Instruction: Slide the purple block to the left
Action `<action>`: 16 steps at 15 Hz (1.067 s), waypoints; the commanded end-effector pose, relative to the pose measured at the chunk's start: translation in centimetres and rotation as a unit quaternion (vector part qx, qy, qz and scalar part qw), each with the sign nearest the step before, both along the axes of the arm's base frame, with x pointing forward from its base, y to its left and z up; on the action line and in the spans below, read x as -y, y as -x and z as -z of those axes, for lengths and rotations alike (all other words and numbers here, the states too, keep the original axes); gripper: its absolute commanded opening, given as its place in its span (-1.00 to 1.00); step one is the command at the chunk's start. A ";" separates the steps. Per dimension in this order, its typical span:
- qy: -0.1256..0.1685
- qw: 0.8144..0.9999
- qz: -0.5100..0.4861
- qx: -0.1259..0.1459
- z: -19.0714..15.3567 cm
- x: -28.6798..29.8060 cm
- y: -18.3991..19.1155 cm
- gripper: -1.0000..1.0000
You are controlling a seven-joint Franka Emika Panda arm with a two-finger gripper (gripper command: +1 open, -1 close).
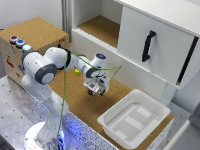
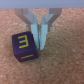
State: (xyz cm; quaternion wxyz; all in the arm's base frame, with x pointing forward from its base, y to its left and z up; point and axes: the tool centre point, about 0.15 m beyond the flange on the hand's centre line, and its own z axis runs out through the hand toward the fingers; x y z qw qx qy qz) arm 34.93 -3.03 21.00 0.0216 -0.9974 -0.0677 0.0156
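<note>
In the wrist view, the purple block is a dark cube with a yellow letter on its top face, lying on the cork-brown table. My gripper is shut with nothing between its fingers. Its fingertips are down at table level, right against one side of the block. In the exterior view the gripper hangs low over the cork strip, and I can make out the block as a dark shape just beneath it.
A small yellow object lies on the cork behind the gripper. A white bin stands at the exterior view's right. Behind are a white cabinet with a black handle and a cork-topped box.
</note>
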 end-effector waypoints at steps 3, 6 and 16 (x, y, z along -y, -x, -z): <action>0.020 1.000 -0.003 0.010 -0.3 -5.6 1.0 -1.00; 0.011 1.000 -0.008 0.008 -0.5 -7.5 1.3 -1.00; 0.003 0.999 -0.036 0.001 -0.7 -12.3 0.6 -1.00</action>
